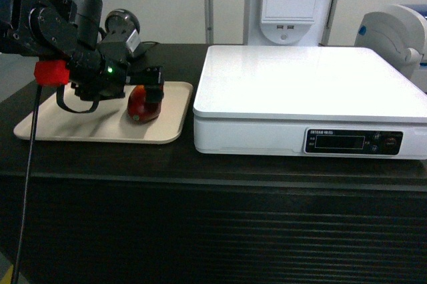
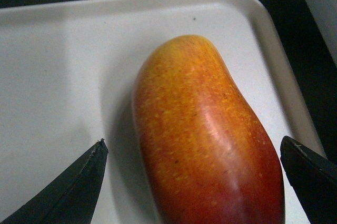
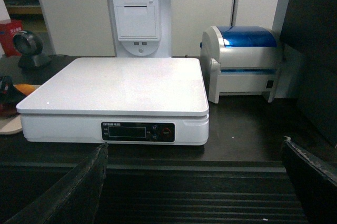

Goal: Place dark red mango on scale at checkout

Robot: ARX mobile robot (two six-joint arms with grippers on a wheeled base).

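Grasping is the step in hand: left gripper (image 2: pixel 192 182) jaws spread around the dark red mango (image 2: pixel 202 140) on the beige tray (image 1: pixel 40 131), needing closure before lifting toward the scale (image 1: pixel 300 77).

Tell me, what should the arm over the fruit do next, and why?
Probably close. The left gripper has its jaws open on either side of the dark red mango, which lies on the beige tray, not yet gripped; the scale is bare.
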